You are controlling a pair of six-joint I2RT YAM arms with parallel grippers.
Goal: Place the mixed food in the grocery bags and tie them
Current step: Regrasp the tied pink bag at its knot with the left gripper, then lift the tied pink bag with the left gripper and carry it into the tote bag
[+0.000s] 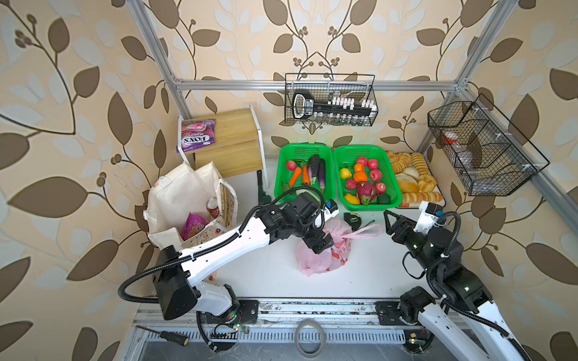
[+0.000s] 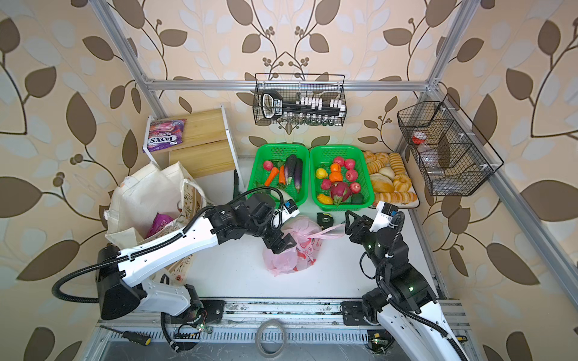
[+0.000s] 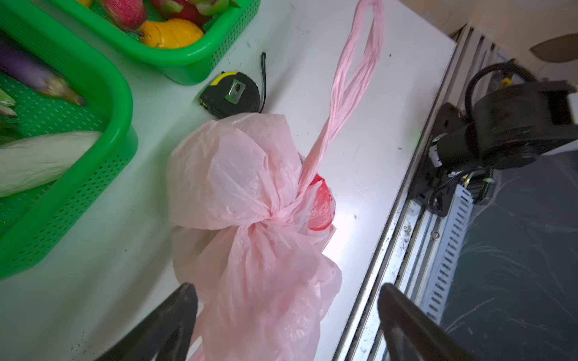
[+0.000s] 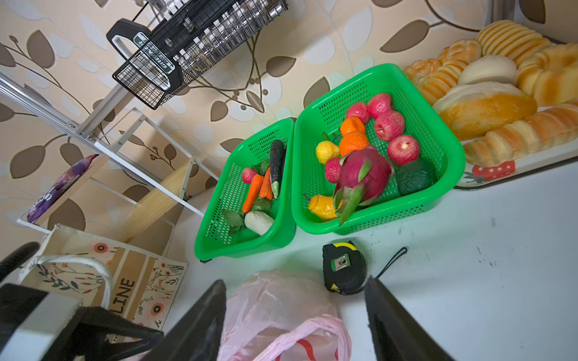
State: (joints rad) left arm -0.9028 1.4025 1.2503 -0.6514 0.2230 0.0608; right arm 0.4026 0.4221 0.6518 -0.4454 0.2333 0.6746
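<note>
pink bag (image 3: 244, 175): knotted | lies between spread left jaws; ungripped

**A:** How's the light?

**B:** Bright and even, seemingly from overhead. In the left wrist view, white glare burns on the table (image 3: 353, 225) just beside the pink bag (image 3: 244, 175).

**A:** Sharpness?

**B:** Both top views are crisp around the bag. Far from it, the frame posts (image 1: 161, 53) bow toward the edges. The green basket (image 3: 123, 125) beyond the bag is sharp.

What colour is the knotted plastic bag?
The plastic bag is translucent pink with red print; left wrist view.
</note>
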